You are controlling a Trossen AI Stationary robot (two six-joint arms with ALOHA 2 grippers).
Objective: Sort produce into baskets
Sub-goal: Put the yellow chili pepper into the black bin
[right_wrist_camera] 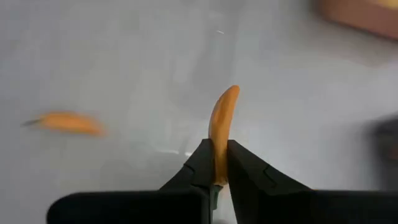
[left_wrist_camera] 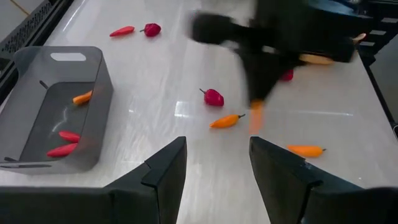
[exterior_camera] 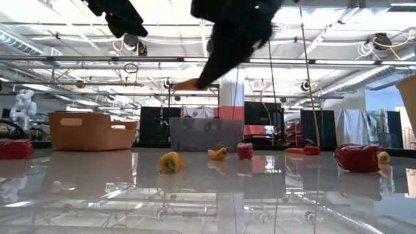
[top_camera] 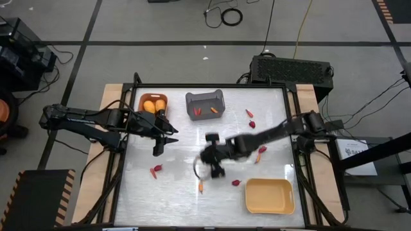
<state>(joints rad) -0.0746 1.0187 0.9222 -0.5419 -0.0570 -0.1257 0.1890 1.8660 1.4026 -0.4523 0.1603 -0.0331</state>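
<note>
My right gripper (top_camera: 204,157) is over the table's middle, shut on a slim orange pepper (right_wrist_camera: 222,118). The pepper also shows in the left wrist view (left_wrist_camera: 256,116) and in the low view (exterior_camera: 185,84), well above the table. My left gripper (top_camera: 166,140) is open and empty (left_wrist_camera: 217,168), just near of the orange-brown basket (top_camera: 154,102), which holds yellow-orange fruits. The dark grey basket (top_camera: 205,104) holds a few orange and red peppers (left_wrist_camera: 65,140). The pale yellow basket (top_camera: 270,196) stands at the near right. My right gripper pinches the pepper's lower end (right_wrist_camera: 219,163) between its two fingertips (right_wrist_camera: 202,163). The fingers lie along the pepper, and most of its curved body sticks out beyond the tips. The pepper is lifted clear of the table.
Loose produce lies on the table: a red piece (top_camera: 156,170) at the near left, an orange pepper (top_camera: 200,187) and a red piece (top_camera: 236,183) near the middle, and red pieces (top_camera: 250,119) and another piece (top_camera: 261,151) on the right.
</note>
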